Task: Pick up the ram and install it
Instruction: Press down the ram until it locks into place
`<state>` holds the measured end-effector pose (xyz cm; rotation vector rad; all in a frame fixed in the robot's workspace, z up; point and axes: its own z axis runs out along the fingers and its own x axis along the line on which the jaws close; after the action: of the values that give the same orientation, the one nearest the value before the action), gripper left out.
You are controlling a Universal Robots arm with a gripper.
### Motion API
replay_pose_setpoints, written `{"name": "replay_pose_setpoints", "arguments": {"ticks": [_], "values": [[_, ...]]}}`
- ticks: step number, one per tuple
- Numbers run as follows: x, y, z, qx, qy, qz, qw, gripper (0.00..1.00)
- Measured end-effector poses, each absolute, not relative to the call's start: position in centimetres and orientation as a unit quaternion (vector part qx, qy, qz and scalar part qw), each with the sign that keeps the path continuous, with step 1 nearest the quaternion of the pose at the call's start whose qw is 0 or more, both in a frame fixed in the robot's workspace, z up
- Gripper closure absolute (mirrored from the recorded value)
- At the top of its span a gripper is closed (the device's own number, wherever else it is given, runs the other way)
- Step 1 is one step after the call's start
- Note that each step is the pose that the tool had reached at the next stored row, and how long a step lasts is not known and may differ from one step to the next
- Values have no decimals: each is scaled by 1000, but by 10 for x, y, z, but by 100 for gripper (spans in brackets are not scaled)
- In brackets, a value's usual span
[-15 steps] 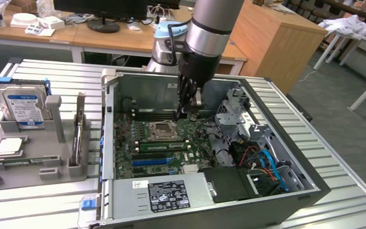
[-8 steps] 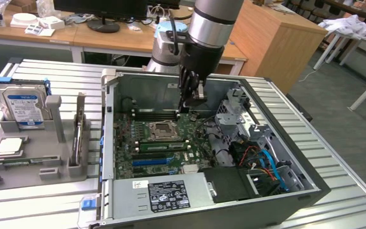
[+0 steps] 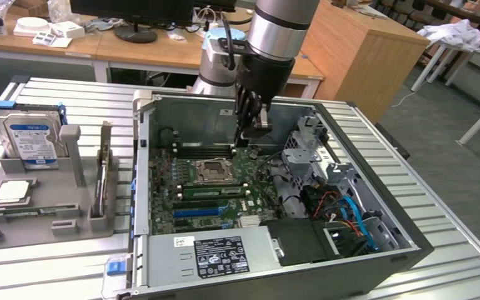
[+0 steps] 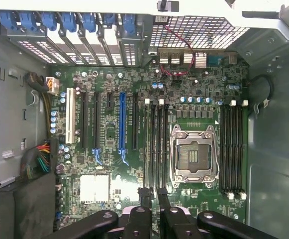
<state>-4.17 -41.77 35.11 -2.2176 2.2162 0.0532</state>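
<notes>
Ribbed metal table (image 3: 449, 200) carrying an open computer case (image 3: 198, 115) laid on its side, with a grey tray (image 3: 44, 215) just beside it on the exterior view's left. Wooden desks (image 3: 140, 53) behind. Silver and black robot arm (image 3: 277, 28) hanging from above, its lower end inside the far part of the case. Inside the case, a green motherboard (image 3: 182, 181) across the floor, a power supply (image 3: 223, 253) with a black and white label at the near edge, and orange and blue cables (image 3: 350, 215) toward the exterior view's right. On the tray, a silver hard drive (image 3: 32, 134) with a blue label, standing upright at the far end. Gripper (image 3: 252, 132) above the motherboard, near the far row of memory slots (image 3: 202, 150) and well apart from the tray. Ram (image 3: 104, 172) on the tray, a thin stick standing on its long edge in a holder toward the near end, untouched. Square silver processor chip (image 3: 13, 190) lying flat on the tray, just behind the ram in the exterior view. Open processor socket (image 3: 213, 169) in the middle of the motherboard, between two rows of memory slots. Seen from the wrist, two dark fingers (image 4: 162, 201) slightly parted, with green board showing through the narrow gap.
</notes>
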Motion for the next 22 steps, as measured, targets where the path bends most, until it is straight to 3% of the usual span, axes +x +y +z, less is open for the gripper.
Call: {"name": "replay_pose_setpoints", "arguments": {"ticks": [8,10,22], "values": [[-42,-418,351,-707,707,17,3,81],[-42,-418,351,-707,707,17,3,89],[-40,-418,351,-707,707,17,3,89]]}}
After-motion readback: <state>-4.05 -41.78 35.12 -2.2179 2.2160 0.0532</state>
